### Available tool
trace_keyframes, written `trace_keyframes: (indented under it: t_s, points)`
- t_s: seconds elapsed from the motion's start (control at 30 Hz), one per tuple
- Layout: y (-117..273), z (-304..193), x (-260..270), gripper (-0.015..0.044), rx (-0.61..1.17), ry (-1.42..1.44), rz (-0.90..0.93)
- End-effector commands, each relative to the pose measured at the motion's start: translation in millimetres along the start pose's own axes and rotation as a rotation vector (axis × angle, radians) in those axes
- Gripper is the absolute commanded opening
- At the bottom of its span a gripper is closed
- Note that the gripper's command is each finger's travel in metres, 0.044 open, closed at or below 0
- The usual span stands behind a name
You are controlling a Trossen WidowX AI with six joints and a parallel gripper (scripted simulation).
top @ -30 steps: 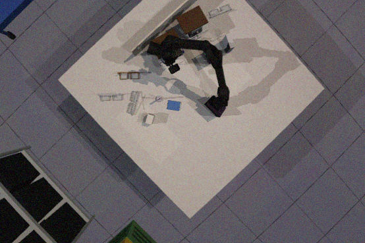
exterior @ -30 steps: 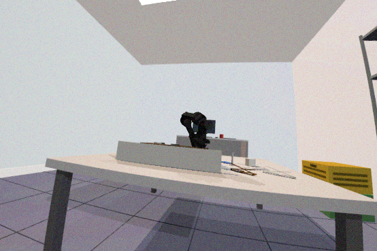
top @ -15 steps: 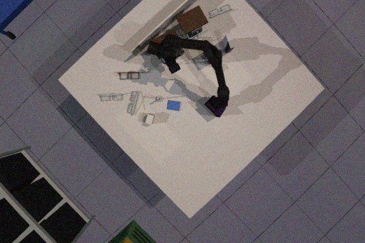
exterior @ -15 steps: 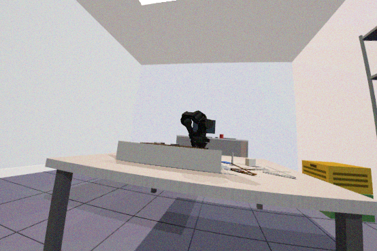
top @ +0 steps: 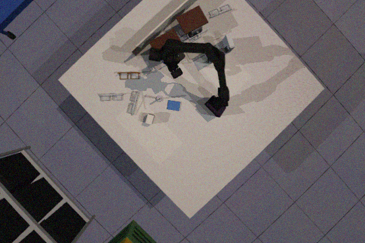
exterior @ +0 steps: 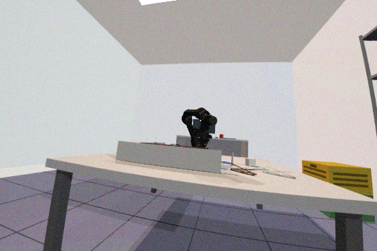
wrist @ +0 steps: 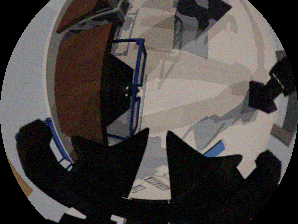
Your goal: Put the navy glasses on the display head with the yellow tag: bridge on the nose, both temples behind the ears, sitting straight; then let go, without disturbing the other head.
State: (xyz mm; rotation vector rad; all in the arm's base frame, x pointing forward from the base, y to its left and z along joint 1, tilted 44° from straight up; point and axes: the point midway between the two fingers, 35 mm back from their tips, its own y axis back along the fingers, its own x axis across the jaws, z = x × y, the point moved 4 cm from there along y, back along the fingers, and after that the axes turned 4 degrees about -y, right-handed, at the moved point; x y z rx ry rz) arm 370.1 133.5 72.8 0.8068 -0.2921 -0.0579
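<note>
In the wrist view the navy glasses (wrist: 134,102) stand across the dark face (wrist: 117,82) of the near display head, whose brown top (wrist: 80,85) shows beside them. Their temples run back along both sides of the head; whether they sit behind the ears is hidden. My gripper (wrist: 158,132) is open a little, with nothing between the fingertips, just beyond the lower end of the glasses' front. In the top view the arm covers part of this head (top: 165,39); the other brown-topped head (top: 192,19) stands farther right. No yellow tag can be made out.
A long grey panel (top: 168,22) (exterior: 167,156) stands behind the heads. Brown glasses (top: 129,75), clear glasses (top: 111,97), a blue pad (top: 174,105) and a small white block (top: 149,119) lie on the table. More clear glasses (top: 220,10) lie beyond the other head.
</note>
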Motion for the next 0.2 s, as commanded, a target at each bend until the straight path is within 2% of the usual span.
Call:
trace_keyframes:
  t_s: [0.0, 0.17]
  points:
    - [6.5, 2.9, -8.2, 0.0107, 0.010, -0.013, 0.004]
    - [13.1, 3.7, -22.0, 0.0107, 0.010, -0.013, 0.004]
